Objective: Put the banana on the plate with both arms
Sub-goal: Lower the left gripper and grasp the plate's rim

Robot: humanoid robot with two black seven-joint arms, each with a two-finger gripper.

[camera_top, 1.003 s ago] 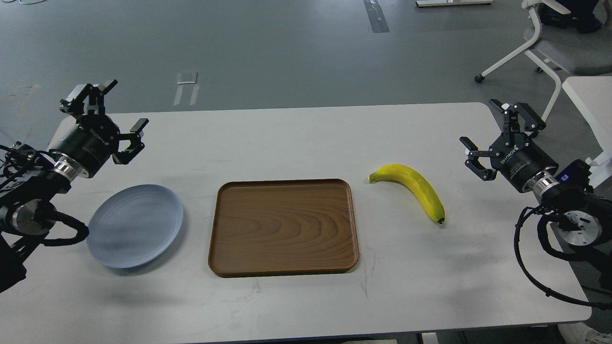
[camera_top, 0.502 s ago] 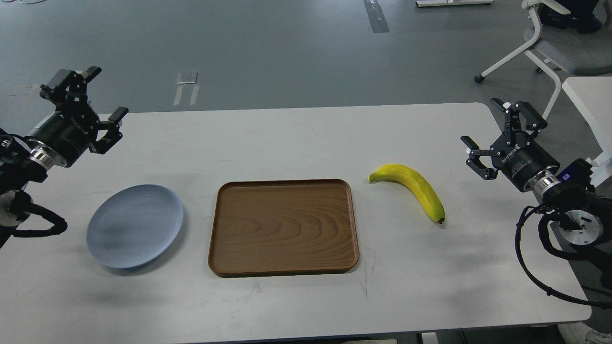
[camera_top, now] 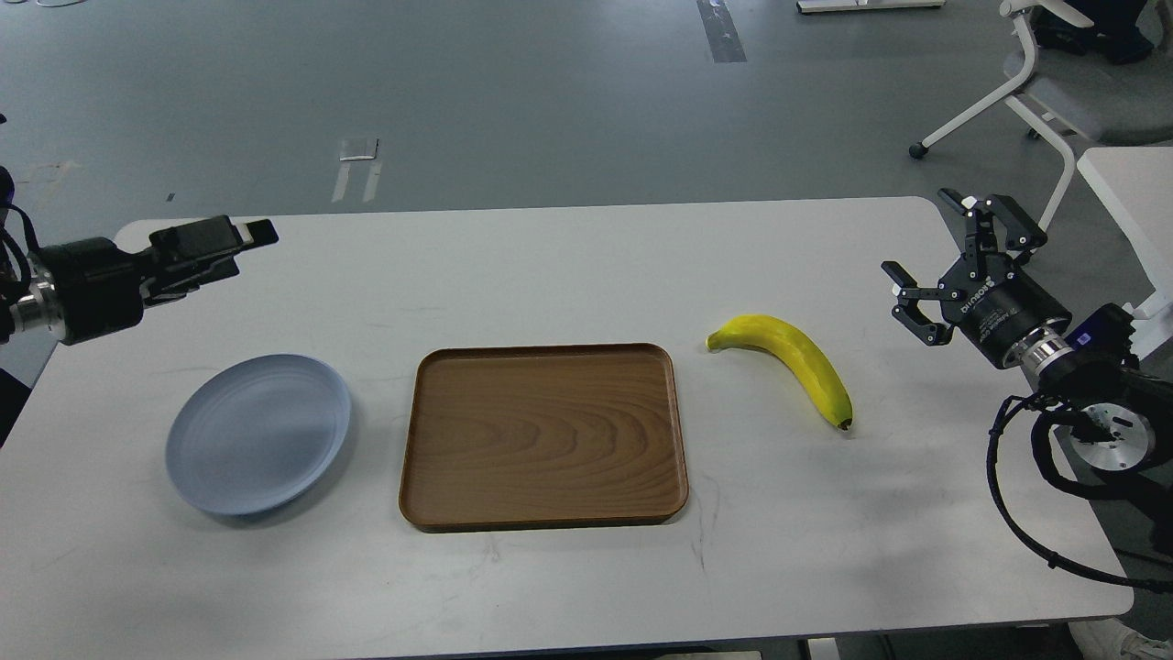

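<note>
The yellow banana (camera_top: 793,359) lies on the white table (camera_top: 586,266) to the right of the brown tray, stem end towards the tray. The pale blue-grey plate (camera_top: 258,432) sits empty at the left of the table. My right gripper (camera_top: 918,233) is open and empty, held above the table to the right of the banana and apart from it. My left gripper (camera_top: 246,236) hovers above the table behind the plate, pointing right. It is seen side-on, so its two fingers overlap and I cannot tell them apart. Nothing shows in it.
A rectangular brown wood-grain tray (camera_top: 544,436) lies empty at the table's middle, between plate and banana. A white office chair (camera_top: 1054,82) and another white table edge (camera_top: 1132,183) stand beyond the far right corner.
My left gripper has turned from an open, upward-facing pose to a side-on pose pointing right over the table's back left. The right arm, banana and plate have hardly moved.
</note>
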